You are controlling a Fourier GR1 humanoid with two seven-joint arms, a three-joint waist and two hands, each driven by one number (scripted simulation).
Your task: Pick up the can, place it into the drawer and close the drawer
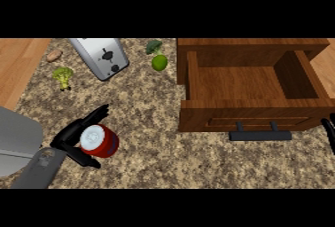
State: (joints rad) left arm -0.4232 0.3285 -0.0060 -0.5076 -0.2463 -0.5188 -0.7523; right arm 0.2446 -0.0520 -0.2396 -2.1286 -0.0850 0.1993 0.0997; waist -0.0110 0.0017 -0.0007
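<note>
left hand [68, 139] open around can [99, 141], drawer [252, 111] open

can [99, 141] left of drawer [248, 84] | toaster [101, 57] behind can

A speckled, stone-like worktop [163, 146] with a rough, grainy look. An open drawer [252, 84] of smooth brown wood with a matt dark handle [260, 135]. A toaster [99, 56] of shiny silver metal. A glossy red can [100, 141] with a pale top.
</note>
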